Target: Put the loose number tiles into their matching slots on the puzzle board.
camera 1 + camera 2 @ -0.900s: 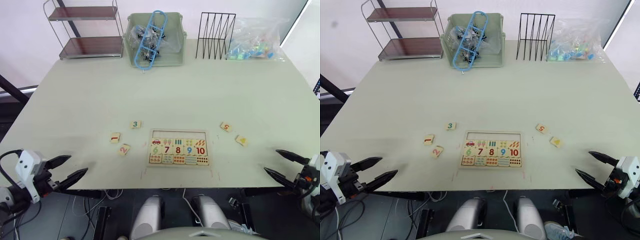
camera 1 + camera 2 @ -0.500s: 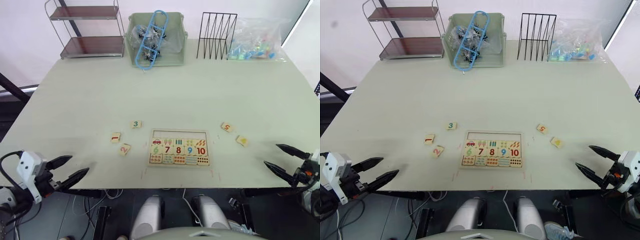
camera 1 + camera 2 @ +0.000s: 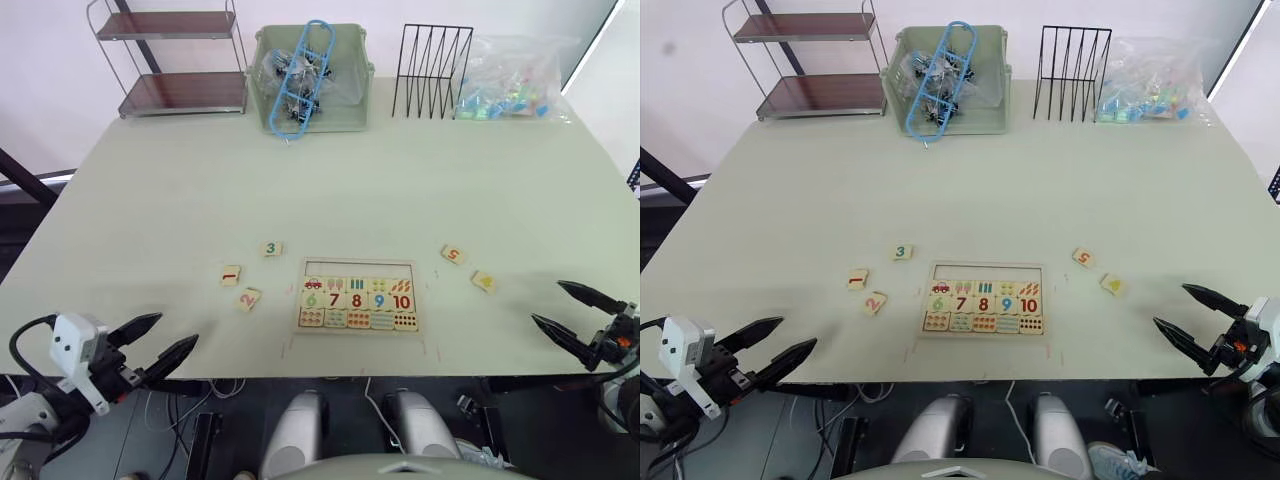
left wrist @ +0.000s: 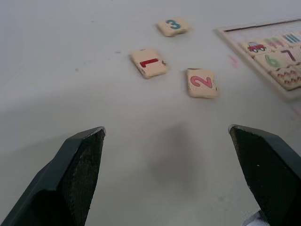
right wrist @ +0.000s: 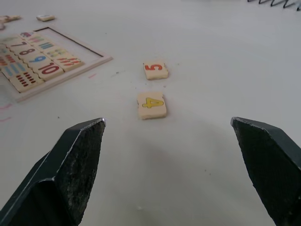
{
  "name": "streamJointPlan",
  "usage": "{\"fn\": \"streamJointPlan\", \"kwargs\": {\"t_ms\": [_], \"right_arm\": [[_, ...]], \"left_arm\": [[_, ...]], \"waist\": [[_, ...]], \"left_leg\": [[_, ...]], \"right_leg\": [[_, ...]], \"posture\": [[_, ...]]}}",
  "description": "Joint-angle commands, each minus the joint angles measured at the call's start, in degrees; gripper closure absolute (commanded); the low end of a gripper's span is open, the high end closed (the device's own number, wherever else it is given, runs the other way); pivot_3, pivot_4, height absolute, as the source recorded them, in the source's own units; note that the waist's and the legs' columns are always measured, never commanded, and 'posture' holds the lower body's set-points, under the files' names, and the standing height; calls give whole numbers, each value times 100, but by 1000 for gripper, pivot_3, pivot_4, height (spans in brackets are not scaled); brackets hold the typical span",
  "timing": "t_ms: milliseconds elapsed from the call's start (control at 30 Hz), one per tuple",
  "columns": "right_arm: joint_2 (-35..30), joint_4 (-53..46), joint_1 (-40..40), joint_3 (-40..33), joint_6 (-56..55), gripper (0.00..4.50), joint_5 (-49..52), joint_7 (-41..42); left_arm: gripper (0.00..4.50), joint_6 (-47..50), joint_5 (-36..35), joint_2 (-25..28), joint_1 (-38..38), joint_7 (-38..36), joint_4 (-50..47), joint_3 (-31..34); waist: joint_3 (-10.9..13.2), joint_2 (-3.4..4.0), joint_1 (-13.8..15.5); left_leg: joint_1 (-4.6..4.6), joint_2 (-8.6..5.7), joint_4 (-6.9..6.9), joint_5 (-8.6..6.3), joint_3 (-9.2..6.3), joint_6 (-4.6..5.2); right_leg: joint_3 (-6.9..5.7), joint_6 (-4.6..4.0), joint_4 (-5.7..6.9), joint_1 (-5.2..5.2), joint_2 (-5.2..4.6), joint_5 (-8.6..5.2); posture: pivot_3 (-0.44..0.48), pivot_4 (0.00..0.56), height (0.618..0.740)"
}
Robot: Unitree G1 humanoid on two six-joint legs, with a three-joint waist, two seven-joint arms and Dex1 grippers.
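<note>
The left gripper (image 3: 158, 346) is wide open, empty. Just ahead lies the small pale wooden tile with a pink 2 (image 4: 202, 82). Go down slowly, probably straight over it, then carry it to the wooden puzzle board's (image 3: 357, 295) empty top slots (image 3: 358, 268).

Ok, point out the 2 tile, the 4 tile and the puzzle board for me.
2 tile (image 4: 202, 82), left wrist view, on the printed digit.
4 tile (image 5: 152, 104), right wrist view, middle of its face.
puzzle board (image 3: 357, 267), left eye view, empty top row.
</note>
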Motion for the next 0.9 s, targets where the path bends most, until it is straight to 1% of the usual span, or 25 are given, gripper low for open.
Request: {"fn": "streamJointPlan", "kwargs": {"t_ms": [33, 67, 167, 333, 500, 667, 900], "right_arm": [[-65, -478, 57, -75, 233, 0, 349, 286], [-62, -576, 31, -53, 308, 0, 436, 378], [-69, -693, -57, -23, 432, 0, 531, 557], [-177, -690, -297, 92, 375, 0, 495, 1116], [-189, -475, -472, 62, 284, 0, 442, 1427], [-134, -276, -563, 127, 138, 0, 345, 1647], [-87, 18, -708, 154, 0, 0, 272, 1760]], "left_arm": [[38, 158, -146, -158, -115, 589, -412, 118], [38, 248, -165, -263, -226, 876, -554, 48], [38, 466, -189, -475, -428, 1428, -837, -99], [38, 739, 280, -735, -943, 2489, -1160, -611], [38, 753, 848, -990, -1435, 3325, -1074, -1008], [38, 1016, 1327, -1051, -1650, 3899, -1097, -1350], [38, 1265, 1472, -1235, -1645, 4068, -1289, -1777]], "waist": [[0, -1, 0], [0, -1, -1], [-1, -10, 1], [-1, -12, 3], [-3, -17, 3], [-3, -17, 0], [-3, -17, 4]], "left_leg": [[0, 4, 1, 0, 1, 0], [0, 6, 3, 0, 2, 0], [-1, 5, 7, 0, 9, 0], [0, 1, 11, 0, 19, 0], [1, -1, 13, 0, 19, 0], [2, -2, 13, 0, 22, 0], [2, -3, 15, 0, 26, 0]], "right_leg": [[-3, 0, 1, 2, 2, 0], [-3, 0, 0, 3, 5, 0], [-6, 8, -1, 5, 5, 5], [-11, -1, -2, 6, 6, 17], [-12, -4, 0, 7, 17, 21], [-10, -5, 0, 7, 21, 23], [-8, -3, 1, 7, 20, 24]], "posture": [[0, 150, 739], [0, 150, 739], [0, 150, 739], [0, 150, 739], [0, 150, 739], [0, 150, 739], [0, 150, 739]]}}
